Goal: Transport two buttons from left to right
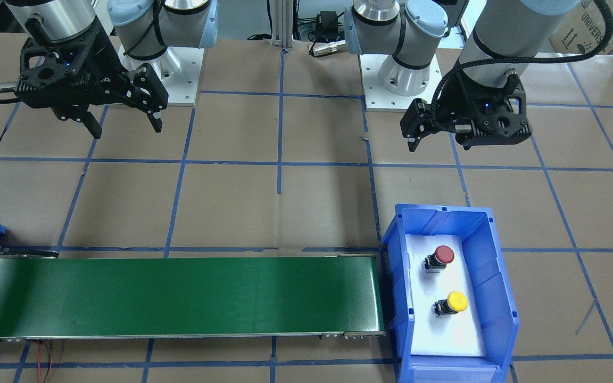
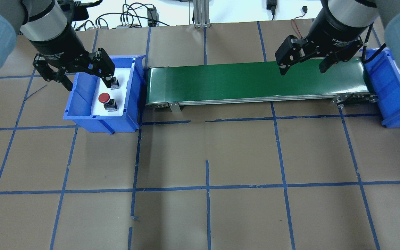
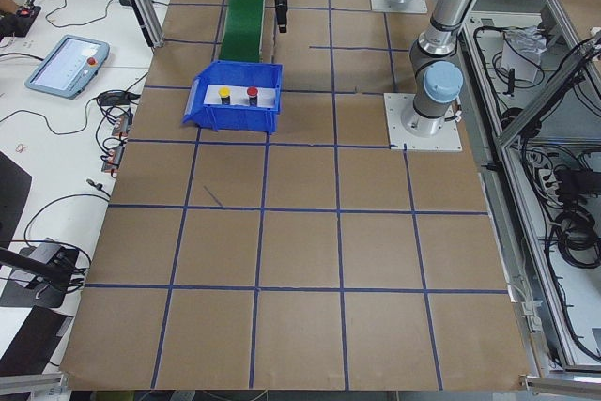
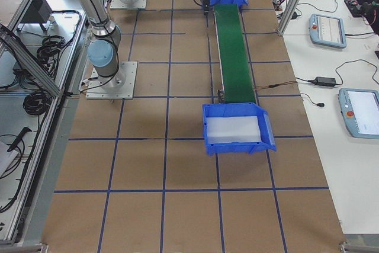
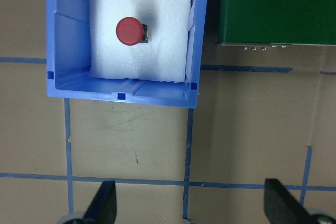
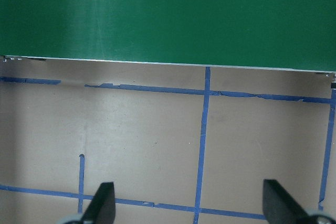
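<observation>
The red button (image 1: 443, 256) and the yellow button (image 1: 456, 301) stand on white foam in the left blue bin (image 1: 498, 287). In the overhead view the red button (image 2: 103, 98) is plain, while a finger covers the yellow cap and only its body (image 2: 115, 83) shows. My left gripper (image 2: 88, 84) is open and empty, raised over the bin's robot-side edge. The left wrist view shows its open gripper (image 5: 191, 203) over bare table, with the red button (image 5: 129, 30) further ahead. My right gripper (image 2: 303, 70) is open and empty, raised near the conveyor's middle.
A green conveyor belt (image 2: 255, 81) runs between the left bin and a second blue bin (image 2: 389, 90) at the right end, lined with white foam and holding nothing (image 4: 267, 137). The brown table carries a blue tape grid.
</observation>
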